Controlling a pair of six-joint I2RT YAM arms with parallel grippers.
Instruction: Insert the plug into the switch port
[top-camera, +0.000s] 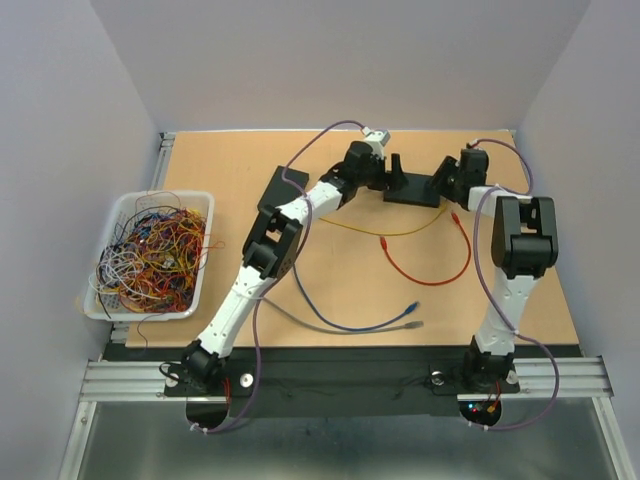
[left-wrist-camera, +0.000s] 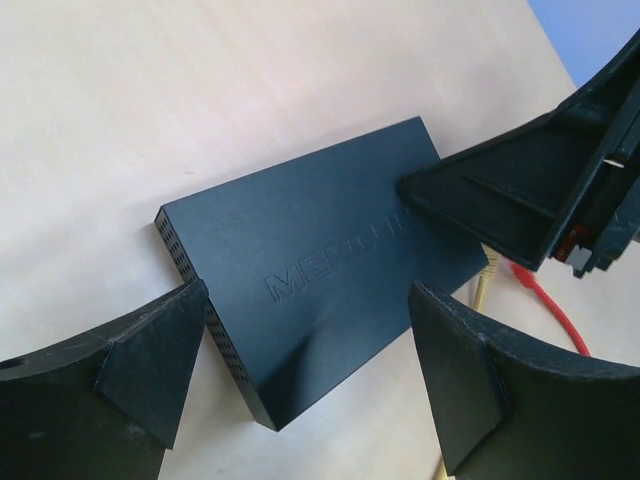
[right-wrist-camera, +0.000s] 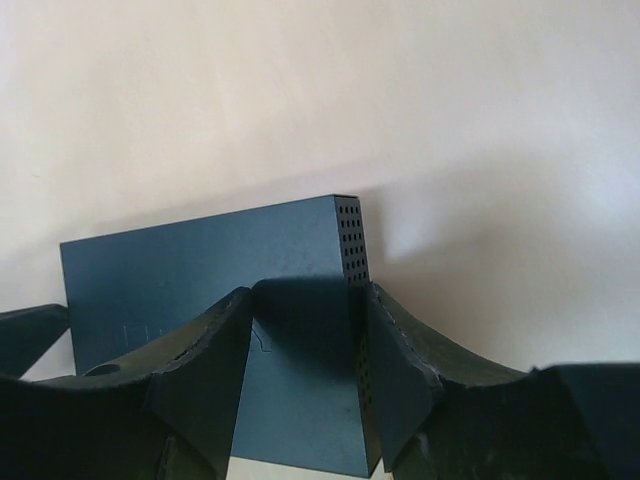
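Note:
The black network switch (top-camera: 412, 192) lies flat at the back of the table. In the left wrist view the switch (left-wrist-camera: 300, 240) shows its lettered top. My left gripper (top-camera: 378, 178) is at its left end, and in its own view the left gripper (left-wrist-camera: 308, 295) is open and empty over the switch's near corner. My right gripper (top-camera: 442, 183) is at the right end. Its own view shows the right gripper (right-wrist-camera: 307, 295) partly open, one finger over the switch (right-wrist-camera: 200, 280) top and one by the vented end. Neither holds a plug. Red (top-camera: 430, 275), yellow (top-camera: 390, 232), blue (top-camera: 350, 325) and grey (top-camera: 300, 318) cables lie loose.
A white bin (top-camera: 205, 262) full of tangled cables stands at the left edge. A red plug (left-wrist-camera: 535, 285) and a yellow plug (left-wrist-camera: 486, 275) lie just beside the switch. The right gripper's finger (left-wrist-camera: 480, 195) rests on the switch top in the left wrist view.

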